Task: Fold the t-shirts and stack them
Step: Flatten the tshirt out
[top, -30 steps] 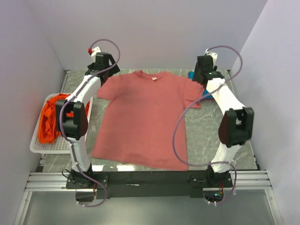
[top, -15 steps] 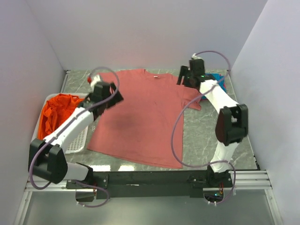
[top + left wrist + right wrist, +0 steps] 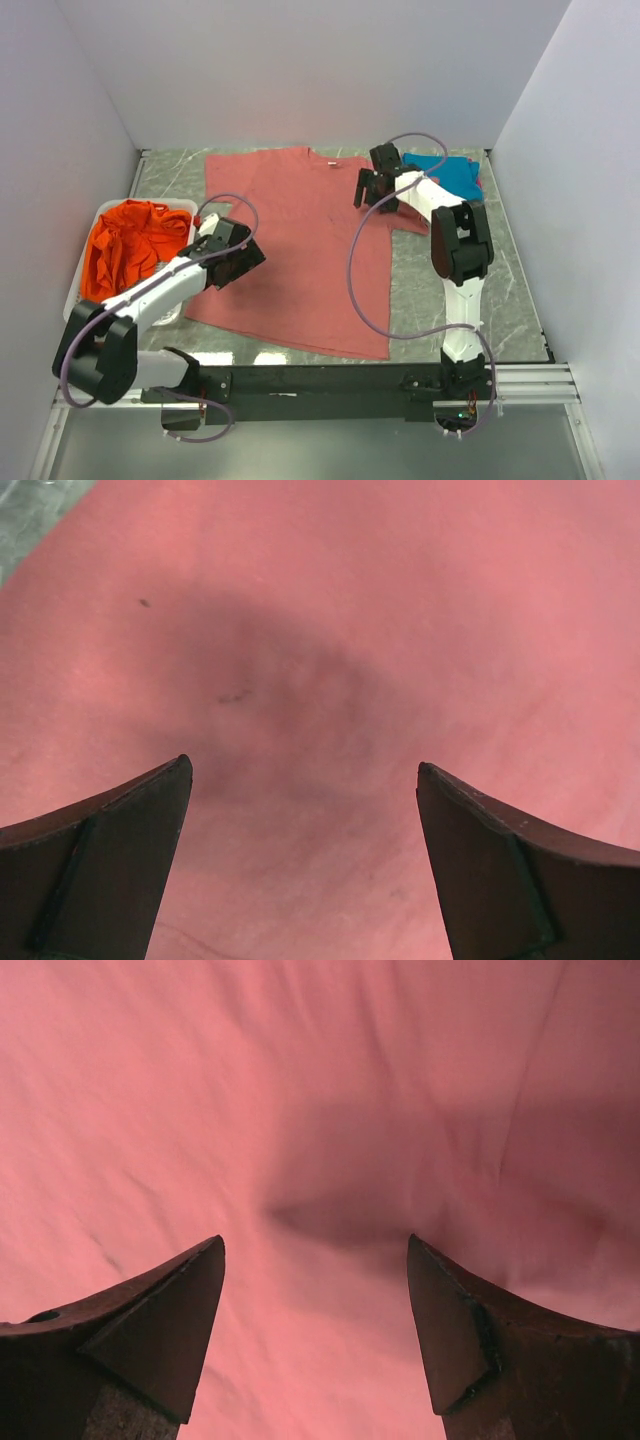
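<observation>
The salmon-red t-shirt [image 3: 300,250] lies spread flat in the middle of the table, collar toward the back. My left gripper [image 3: 238,262] is open just above the shirt's left side; its wrist view shows smooth salmon cloth [image 3: 320,630] between the spread fingertips [image 3: 303,770]. My right gripper [image 3: 372,190] is open over the shirt's right shoulder area; its wrist view shows lightly creased salmon cloth [image 3: 330,1090] between the fingertips [image 3: 315,1245]. The orange shirt [image 3: 125,245] is bunched in the basket. The teal-blue shirt [image 3: 452,175] lies at the back right. The magenta shirt just peeks out from under the teal-blue one.
A white mesh basket [image 3: 170,304] stands at the left table edge, close to my left arm. The grey marbled tabletop [image 3: 385,290] shows to the right of the salmon shirt. White walls enclose the table on three sides.
My left gripper swung from the back left down to the shirt's left side. My right gripper moved left from the back right onto the shirt's right shoulder. The left sleeve still sticks out.
</observation>
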Robot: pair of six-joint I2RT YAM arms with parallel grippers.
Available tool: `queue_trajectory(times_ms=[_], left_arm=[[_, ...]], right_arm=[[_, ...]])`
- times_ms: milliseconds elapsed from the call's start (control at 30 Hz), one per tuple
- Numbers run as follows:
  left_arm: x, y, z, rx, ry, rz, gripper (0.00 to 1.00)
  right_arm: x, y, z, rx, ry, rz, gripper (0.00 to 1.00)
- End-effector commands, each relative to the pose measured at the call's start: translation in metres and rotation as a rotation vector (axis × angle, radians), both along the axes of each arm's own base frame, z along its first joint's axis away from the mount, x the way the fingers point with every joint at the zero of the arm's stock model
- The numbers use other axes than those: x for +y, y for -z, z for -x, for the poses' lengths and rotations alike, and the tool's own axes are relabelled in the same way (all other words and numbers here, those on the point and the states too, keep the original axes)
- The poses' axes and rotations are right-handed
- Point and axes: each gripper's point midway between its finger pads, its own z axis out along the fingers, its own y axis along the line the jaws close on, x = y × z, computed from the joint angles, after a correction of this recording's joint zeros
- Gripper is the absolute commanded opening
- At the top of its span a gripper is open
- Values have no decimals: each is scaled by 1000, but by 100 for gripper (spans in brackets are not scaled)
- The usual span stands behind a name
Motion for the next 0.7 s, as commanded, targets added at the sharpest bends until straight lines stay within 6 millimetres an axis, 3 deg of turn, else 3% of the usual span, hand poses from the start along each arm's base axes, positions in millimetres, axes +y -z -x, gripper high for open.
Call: queue_trajectory(times_ms=[0,267,333,367,400,433,467,500,600,633,667], left_arm=[[10,16,-5,36,-62,-29,100],[49,36,-24,114,-176,-83,99],[58,40,-33,130,-194,-91,99],[60,41,-37,137,-197,-90,100],[61,44,-45,148,-196,-100,99],[64,45,-50,150,-200,-107,100],[65,47,-54,156,-200,-115,99],[64,50,-65,165,-196,-121,99],[55,53,-89,176,-151,-120,99],[53,53,-96,172,-141,-119,99],[51,53,-110,165,-131,-125,99]], right_arm=[[-1,-7,25,2,24,-44,80],[10,26,101,84,18,-60,79],[14,17,119,61,48,-70,79],[7,33,144,100,63,-43,79],[7,35,158,102,76,-47,79],[19,21,170,63,85,-95,79],[11,41,202,106,92,-71,79],[15,42,218,111,108,-98,79],[39,44,285,130,-2,-131,79],[56,35,315,115,-108,-144,78],[66,29,331,106,-163,-149,78]])
